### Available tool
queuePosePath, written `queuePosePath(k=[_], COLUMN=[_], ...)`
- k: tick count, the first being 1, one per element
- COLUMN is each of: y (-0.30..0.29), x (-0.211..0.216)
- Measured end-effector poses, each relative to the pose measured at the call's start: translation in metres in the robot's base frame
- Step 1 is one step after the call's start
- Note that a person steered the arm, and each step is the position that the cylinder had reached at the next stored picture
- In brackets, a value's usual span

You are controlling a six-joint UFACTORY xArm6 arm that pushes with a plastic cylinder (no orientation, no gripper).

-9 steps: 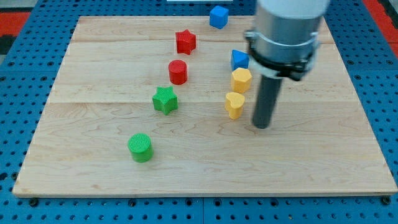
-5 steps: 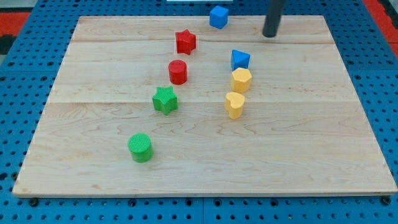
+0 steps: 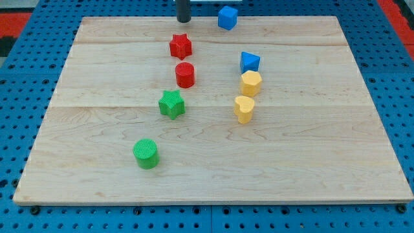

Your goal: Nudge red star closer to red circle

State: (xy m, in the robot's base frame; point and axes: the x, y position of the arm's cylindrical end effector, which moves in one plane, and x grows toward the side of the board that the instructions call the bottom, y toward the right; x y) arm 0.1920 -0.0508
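Observation:
The red star (image 3: 181,46) lies on the wooden board near the view's top, just above the red circle (image 3: 185,74), with a small gap between them. My tip (image 3: 184,21) stands at the board's top edge, straight above the red star and a short way from it, not touching it. Only the lower end of the rod shows.
A blue cube (image 3: 227,17) sits at the top edge, right of my tip. A blue block (image 3: 250,62), a yellow hexagon (image 3: 251,83) and a yellow heart (image 3: 244,109) form a column at the right. A green star (image 3: 171,103) and a green circle (image 3: 146,153) lie lower left.
My tip swept from right of the yellow heart up to the board's top edge, then left along it. The red star has shifted left and slightly down, closer to the red circle.

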Motion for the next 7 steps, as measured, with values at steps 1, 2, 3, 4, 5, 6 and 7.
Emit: queuePosePath(k=[1,2,3,4,5,6,7], y=[0.017,0.032,0.054,0.086,0.152,0.203,0.193], x=[0.002,0.001,0.002,0.028,0.045,0.0,-0.001])
